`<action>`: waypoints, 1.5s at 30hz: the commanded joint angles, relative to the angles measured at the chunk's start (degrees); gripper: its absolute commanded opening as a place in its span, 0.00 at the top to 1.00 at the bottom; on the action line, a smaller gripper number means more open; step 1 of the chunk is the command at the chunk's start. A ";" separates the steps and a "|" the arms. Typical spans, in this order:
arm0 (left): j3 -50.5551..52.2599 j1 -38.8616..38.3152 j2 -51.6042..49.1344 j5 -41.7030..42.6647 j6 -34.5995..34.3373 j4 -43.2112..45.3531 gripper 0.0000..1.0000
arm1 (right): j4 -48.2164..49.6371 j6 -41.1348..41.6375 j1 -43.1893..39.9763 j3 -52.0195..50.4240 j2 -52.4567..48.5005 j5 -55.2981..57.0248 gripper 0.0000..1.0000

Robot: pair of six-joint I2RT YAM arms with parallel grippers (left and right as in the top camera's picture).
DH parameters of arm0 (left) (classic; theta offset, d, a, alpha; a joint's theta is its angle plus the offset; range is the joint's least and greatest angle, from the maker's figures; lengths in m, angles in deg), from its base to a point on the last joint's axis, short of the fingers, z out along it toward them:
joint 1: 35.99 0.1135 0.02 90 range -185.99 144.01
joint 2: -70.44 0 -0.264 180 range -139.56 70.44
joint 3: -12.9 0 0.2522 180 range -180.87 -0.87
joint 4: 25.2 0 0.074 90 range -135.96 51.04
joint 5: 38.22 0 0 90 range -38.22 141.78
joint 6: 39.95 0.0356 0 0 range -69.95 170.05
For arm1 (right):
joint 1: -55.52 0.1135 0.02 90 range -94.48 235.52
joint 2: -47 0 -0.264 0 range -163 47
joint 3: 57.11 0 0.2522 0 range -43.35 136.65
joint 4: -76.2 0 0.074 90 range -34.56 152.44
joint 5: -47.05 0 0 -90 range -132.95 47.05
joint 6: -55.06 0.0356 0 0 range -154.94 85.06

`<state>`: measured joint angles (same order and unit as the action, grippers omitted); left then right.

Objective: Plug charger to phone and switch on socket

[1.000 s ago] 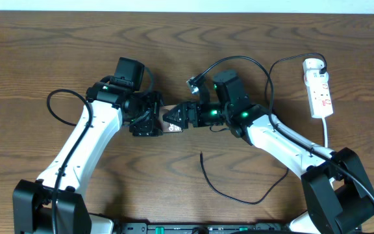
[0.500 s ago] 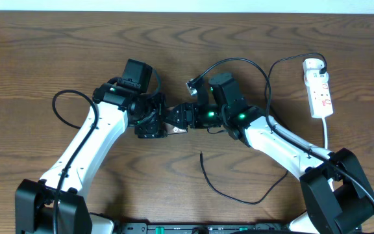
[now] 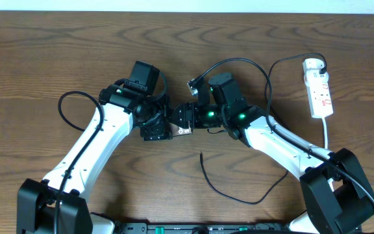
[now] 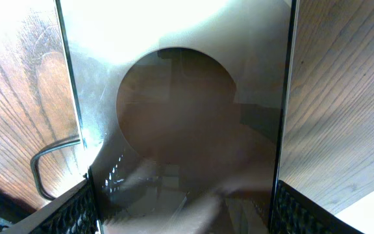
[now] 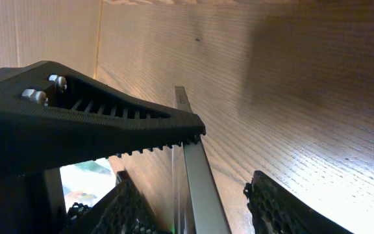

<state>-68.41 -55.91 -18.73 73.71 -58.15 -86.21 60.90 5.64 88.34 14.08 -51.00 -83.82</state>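
Wooden table, brown grain, bearing all items but the phone, which is held above it.

1. Phone: near the table's centre, between the two arms and almost wholly hidden under them in the overhead view. In the left wrist view its glossy face fills the middle, with glare at 12 o'clock and a dark round reflection below. In the right wrist view only its thin metal edge shows.

2. Left gripper: clamped on the phone across its width. The black ribbed fingers press against both long edges, at 7 and 5 o'clock in the left wrist view.

3. Right gripper: just beside the left one, at its 3 o'clock. Jaws apart, with the phone's edge between them. The left gripper's toothed finger lies against that edge. One finger of the right gripper stands clear of it, bare wood showing in the gap.

4. Charger: thin black cable. Its free tip lies on the table at 6 o'clock from the grippers, touching neither. It curves on toward 5 o'clock.

5. Socket: white strip with red marks, at 2 o'clock from the right gripper, well apart.
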 commanded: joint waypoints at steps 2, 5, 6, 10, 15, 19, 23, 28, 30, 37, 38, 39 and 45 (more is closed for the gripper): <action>-1.03 -0.04 0.07 -0.57 -1.20 0.24 0.93 | 0.00 -0.11 0.66 0.66 -0.04 0.26 0.47; -1.03 -0.04 0.07 -0.57 -1.20 0.28 0.93 | 0.00 -0.13 0.66 0.66 -0.04 0.26 0.48; -1.03 -0.04 0.07 -0.55 -1.20 0.28 0.93 | 0.00 -0.11 0.66 0.66 -0.04 0.26 0.48; -1.03 -0.04 0.07 -0.55 -1.20 0.50 0.93 | 0.00 -0.13 0.66 0.66 -0.04 0.26 0.53; -1.03 -0.04 0.07 -0.52 -1.18 1.16 0.93 | 0.00 -0.13 0.66 0.66 -0.04 0.26 0.59; -1.03 -0.31 0.07 -0.55 -1.18 1.51 0.93 | 0.00 -0.15 0.66 0.66 -0.04 0.28 0.59; -1.03 -0.70 0.07 -0.55 -1.22 1.57 0.93 | 0.00 -0.13 0.66 0.66 -0.04 0.44 0.60; -1.03 -0.70 0.07 -0.55 -1.18 1.55 0.93 | -0.02 -0.13 0.66 0.63 -0.04 0.44 0.65; -1.03 -0.74 0.07 -0.55 -1.18 1.53 0.93 | -0.15 -0.13 0.66 0.66 -0.04 0.46 0.67; -1.03 -0.74 0.07 -0.55 -1.16 1.55 0.93 | -0.24 -0.15 0.66 0.66 -0.04 0.46 0.71; -1.03 -0.74 0.07 -0.55 -1.18 1.55 0.93 | -0.26 -0.15 0.66 0.66 -0.04 0.48 0.71; -1.03 -0.74 0.07 -0.55 -1.16 1.55 0.93 | -0.26 -0.15 0.66 0.66 -0.04 0.48 0.72; -1.03 -0.74 0.07 -0.55 -1.16 1.53 0.93 | -1.22 -0.17 0.66 0.66 -0.04 1.75 0.73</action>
<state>-68.41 -56.42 -18.73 73.69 -58.21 -84.92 60.16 5.64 88.36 14.08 -51.00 -83.03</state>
